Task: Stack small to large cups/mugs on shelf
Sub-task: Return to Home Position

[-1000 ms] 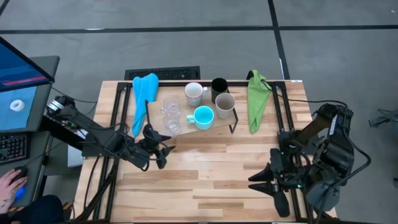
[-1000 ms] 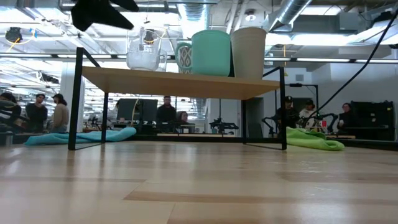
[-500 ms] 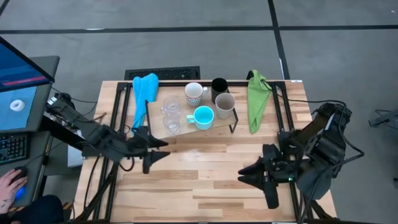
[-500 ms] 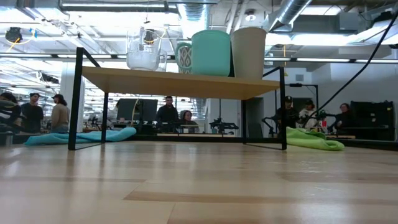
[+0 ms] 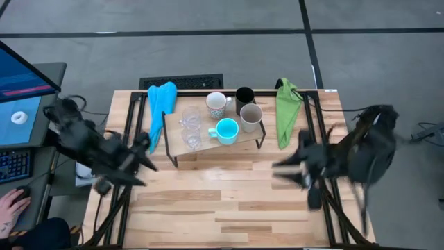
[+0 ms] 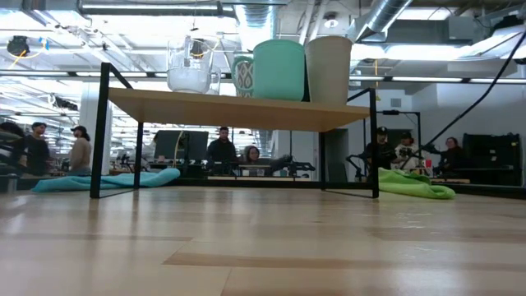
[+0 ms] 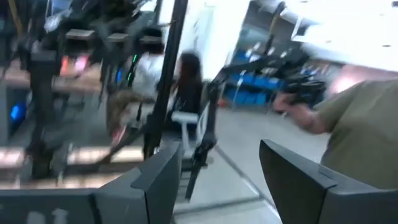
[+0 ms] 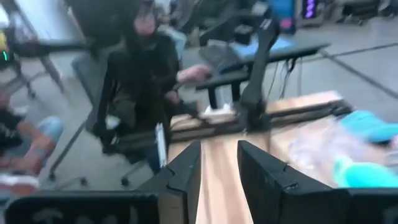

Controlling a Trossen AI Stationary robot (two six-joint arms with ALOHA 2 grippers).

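Shelf (image 5: pixel 208 144) with cups (image 5: pixel 227 128) is flanked, well apart, by left gripper (image 5: pixel 141 158) and right gripper (image 5: pixel 286 167), both seen parted and empty.

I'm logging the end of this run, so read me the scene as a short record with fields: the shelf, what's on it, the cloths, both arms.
shelf: light wooden board on a black wire frame, far middle of the table
on shelf: white mug, black cup, beige-grey mug, turquoise mug, far clear glass, near clear glass
nesting: none inside another
cloths: blue cloth left of shelf, green cloth right
left end effector: open, empty, over the table's left side
right end effector: open, empty, over the table's right side
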